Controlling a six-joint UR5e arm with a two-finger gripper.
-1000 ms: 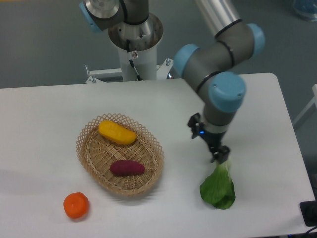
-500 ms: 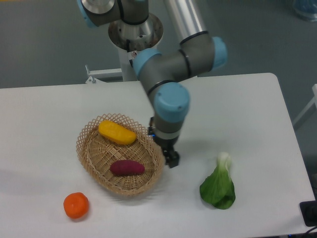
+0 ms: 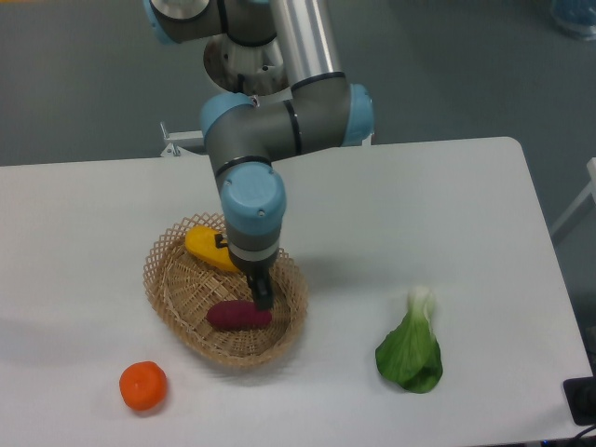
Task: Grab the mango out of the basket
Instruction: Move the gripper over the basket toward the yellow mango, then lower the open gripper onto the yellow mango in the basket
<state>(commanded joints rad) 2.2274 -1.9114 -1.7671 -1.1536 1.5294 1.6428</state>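
Note:
The mango (image 3: 203,246) is a yellow-orange oblong fruit lying at the far left of the tan wicker basket (image 3: 177,289); its right end is hidden behind my wrist. A dark purple-red tuber (image 3: 233,317) lies in the basket's near part. My gripper (image 3: 262,296) hangs over the basket's middle, just right of the mango and right above the tuber's right end. It holds nothing. Its fingers look close together, but the view does not show clearly whether it is open or shut.
A round orange fruit (image 3: 143,386) sits on the white table at the front left of the basket. A green leafy bok choy (image 3: 411,351) lies at the front right. My arm reaches down from the base at the table's back edge.
My gripper has swung left from beside the bok choy, past the basket's right rim, to over the basket's middle. The bok choy stays on the table. The fruits have not moved.

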